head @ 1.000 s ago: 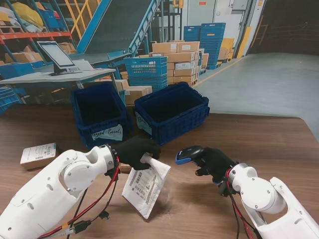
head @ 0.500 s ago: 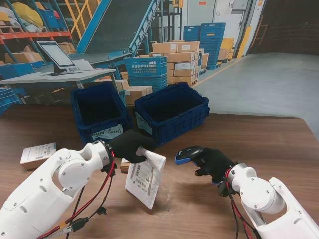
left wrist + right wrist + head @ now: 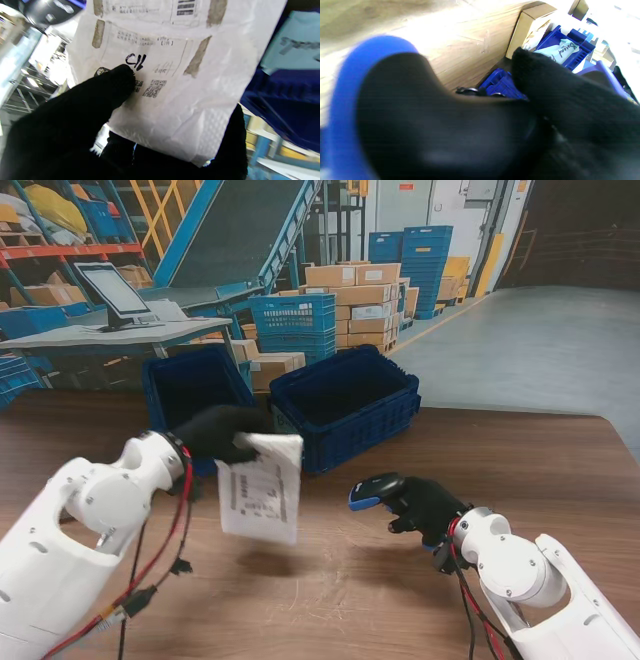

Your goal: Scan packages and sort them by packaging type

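**Bagged parcel held aloft near the left bin**

Left hand [image 3: 222,432] clenched on the top edge of a white bagged parcel [image 3: 260,488], thumb [image 3: 117,82] pressed on the printed label face, other fingers wrapped behind. Parcel hung in the air over the wooden table [image 3: 560,470], just in front of the left blue bin [image 3: 190,395], touching neither.

Judged light and soft: a thin padded mailer, bubble texture showing through near the gripped edge in the left wrist view, slightly creased and draping from the grasp. Likely to flop or swing if moved fast; surface looked smooth enough to slip from a loose pinch. Not visibly fragile. Best held as here, along one short edge with thumb against fingers, clear of the barcode; a grip nearer the middle would cover the label.

Long axis close to vertical, hanging from the gripped edge toward the table. Label face turned toward the near side and slightly right, barcode lines readable in the stand view.

Right hand [image 3: 425,505] grasping a blue-and-black scanner [image 3: 372,490], nose aimed left toward the parcel, well apart from it. Right blue bin [image 3: 345,405] sat beside the left one, farther right; interiors too dark to judge.
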Motion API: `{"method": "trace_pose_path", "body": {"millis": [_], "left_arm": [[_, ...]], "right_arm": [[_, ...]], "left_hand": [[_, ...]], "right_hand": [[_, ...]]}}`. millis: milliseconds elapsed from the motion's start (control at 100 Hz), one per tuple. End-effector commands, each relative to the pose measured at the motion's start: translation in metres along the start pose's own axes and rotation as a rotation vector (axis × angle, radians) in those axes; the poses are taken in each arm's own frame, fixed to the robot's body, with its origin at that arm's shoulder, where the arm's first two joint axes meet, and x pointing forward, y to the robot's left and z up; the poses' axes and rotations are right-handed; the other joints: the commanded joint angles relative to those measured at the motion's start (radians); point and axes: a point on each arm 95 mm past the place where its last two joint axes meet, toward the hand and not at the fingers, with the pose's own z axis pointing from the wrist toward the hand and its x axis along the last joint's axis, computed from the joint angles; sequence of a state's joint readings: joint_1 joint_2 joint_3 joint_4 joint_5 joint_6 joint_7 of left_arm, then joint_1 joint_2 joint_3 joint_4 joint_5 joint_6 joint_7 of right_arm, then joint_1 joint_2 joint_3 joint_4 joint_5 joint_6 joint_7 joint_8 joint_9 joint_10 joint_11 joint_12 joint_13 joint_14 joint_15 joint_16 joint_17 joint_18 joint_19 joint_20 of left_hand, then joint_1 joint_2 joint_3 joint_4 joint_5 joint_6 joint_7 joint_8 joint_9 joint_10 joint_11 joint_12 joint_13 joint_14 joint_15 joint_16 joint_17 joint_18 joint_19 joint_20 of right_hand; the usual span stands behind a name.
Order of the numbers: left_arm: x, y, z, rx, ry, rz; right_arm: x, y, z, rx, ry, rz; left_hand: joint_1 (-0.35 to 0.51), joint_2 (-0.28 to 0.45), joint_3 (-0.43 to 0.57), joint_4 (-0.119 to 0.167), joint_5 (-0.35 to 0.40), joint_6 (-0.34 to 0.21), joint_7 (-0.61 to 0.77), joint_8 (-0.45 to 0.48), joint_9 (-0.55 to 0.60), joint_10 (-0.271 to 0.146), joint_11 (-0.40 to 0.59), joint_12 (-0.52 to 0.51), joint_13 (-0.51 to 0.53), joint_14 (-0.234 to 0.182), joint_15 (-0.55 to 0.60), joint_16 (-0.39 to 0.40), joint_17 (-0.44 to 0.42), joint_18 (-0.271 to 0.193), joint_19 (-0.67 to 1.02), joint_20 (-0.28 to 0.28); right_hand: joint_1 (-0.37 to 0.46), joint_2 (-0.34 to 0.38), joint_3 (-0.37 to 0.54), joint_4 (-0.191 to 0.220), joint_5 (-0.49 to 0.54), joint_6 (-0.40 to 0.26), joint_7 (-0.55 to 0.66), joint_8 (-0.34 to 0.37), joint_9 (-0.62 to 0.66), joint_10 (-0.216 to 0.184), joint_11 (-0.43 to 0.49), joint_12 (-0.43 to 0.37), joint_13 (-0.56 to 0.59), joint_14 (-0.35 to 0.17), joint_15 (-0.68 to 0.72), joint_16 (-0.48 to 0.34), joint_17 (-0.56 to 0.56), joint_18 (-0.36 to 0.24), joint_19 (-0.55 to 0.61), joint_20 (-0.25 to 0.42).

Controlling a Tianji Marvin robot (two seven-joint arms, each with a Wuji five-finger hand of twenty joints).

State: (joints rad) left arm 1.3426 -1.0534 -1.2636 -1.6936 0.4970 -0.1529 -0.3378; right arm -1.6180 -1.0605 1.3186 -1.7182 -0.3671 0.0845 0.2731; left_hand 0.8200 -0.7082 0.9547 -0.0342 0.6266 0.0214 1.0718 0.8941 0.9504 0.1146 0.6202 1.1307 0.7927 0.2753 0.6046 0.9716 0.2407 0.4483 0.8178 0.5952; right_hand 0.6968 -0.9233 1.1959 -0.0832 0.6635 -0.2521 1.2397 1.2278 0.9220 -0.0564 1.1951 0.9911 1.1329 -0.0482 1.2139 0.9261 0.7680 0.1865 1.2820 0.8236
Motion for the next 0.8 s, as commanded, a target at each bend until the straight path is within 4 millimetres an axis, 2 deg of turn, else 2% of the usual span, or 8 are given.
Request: {"method": "trace_pose_path", "body": {"millis": [0, 290, 560, 790], "left_arm": [[-0.001, -0.020, -0.002, 0.042, -0.013, -0.010], [-0.026, -0.067, -0.011, 0.161, -0.162, -0.118], [-0.048, -0.100, -0.007, 0.257, -0.292, -0.173], [-0.060, -0.120, -0.001, 0.325, -0.373, -0.209]], "right_arm": [[0.005, -0.003, 0.002, 0.011, 0.016, 0.007], [0.006, -0.007, 0.007, 0.006, 0.030, 0.013], [0.005, -0.007, 0.011, -0.005, 0.037, 0.024], [0.003, -0.009, 0.013, -0.003, 0.038, 0.033]], "left_hand": [[0.035, -0.015, 0.078, 0.003, 0.025, -0.035, 0.035, 0.019, 0.038, -0.001, 0.038, 0.016, 0.026, 0.023, 0.026, 0.011, -0.002, 0.041, 0.034, 0.020], [0.032, -0.013, 0.076, 0.000, 0.022, -0.041, 0.032, 0.025, 0.033, -0.013, 0.032, 0.013, 0.021, 0.011, -0.002, 0.003, -0.005, 0.018, 0.011, 0.015], [0.034, -0.014, 0.076, -0.003, 0.025, -0.043, 0.029, 0.026, 0.034, -0.015, 0.027, 0.013, 0.024, 0.008, -0.009, 0.002, -0.003, 0.012, 0.005, 0.013], [0.033, -0.017, 0.075, -0.005, 0.027, -0.042, 0.026, 0.025, 0.037, -0.014, 0.025, 0.013, 0.027, 0.009, -0.010, 0.003, 0.001, 0.012, 0.005, 0.013]], "right_hand": [[0.076, 0.055, 0.022, -0.002, 0.056, -0.078, 0.076, 0.046, -0.016, -0.014, -0.002, 0.012, 0.011, -0.053, 0.038, 0.027, -0.002, 0.000, 0.000, 0.007], [0.077, 0.056, 0.021, -0.002, 0.056, -0.078, 0.076, 0.046, -0.016, -0.014, -0.003, 0.012, 0.011, -0.051, 0.038, 0.028, -0.002, 0.002, 0.000, 0.006], [0.077, 0.056, 0.021, -0.002, 0.056, -0.078, 0.076, 0.046, -0.016, -0.014, -0.003, 0.012, 0.010, -0.051, 0.038, 0.028, -0.003, 0.001, 0.000, 0.006], [0.077, 0.056, 0.020, -0.002, 0.056, -0.078, 0.076, 0.046, -0.016, -0.013, -0.003, 0.012, 0.011, -0.051, 0.038, 0.028, -0.003, 0.002, 0.000, 0.006]]}}
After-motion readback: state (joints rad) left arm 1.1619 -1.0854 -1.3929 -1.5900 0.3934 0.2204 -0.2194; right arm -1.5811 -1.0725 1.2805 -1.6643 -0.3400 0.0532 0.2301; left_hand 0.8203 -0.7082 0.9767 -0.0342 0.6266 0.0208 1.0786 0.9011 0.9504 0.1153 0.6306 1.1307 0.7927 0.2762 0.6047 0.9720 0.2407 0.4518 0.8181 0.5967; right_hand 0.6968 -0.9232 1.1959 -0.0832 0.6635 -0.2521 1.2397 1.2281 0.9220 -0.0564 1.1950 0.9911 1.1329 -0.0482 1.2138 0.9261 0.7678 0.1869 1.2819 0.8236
